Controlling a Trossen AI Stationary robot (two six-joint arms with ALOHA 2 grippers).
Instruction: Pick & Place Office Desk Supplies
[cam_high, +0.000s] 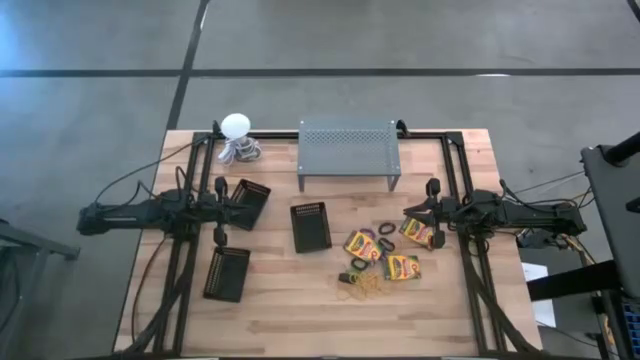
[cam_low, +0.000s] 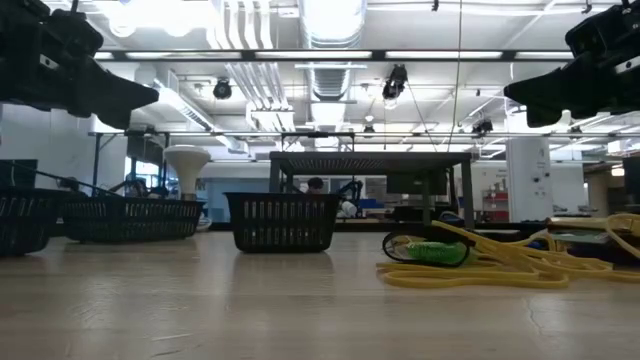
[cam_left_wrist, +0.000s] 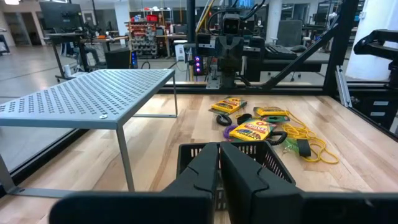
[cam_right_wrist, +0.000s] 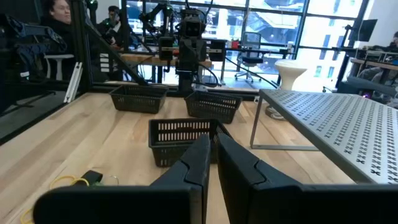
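Above the left edge of the wooden tabletop (cam_high: 300, 300), the left gripper (cam_high: 220, 186) hangs clenched on nothing, its fingers pressed together. Opposite, over the right edge, the right gripper (cam_high: 433, 187) hangs clenched and empty too. Near the right gripper, on the right half of the tabletop, lie three flat yellow-and-green crayon boxes (cam_high: 362, 246), small dark elastic rings (cam_high: 386, 230) beside them, and a tangle of thin yellow rubber bands (cam_high: 362, 290) toward the front edge. Three black mesh baskets (cam_high: 311, 226) sit centre and left. A grey perforated metal shelf (cam_high: 348, 150) stands at the back edge, a white ball-shaped object (cam_high: 236, 126) at its left.
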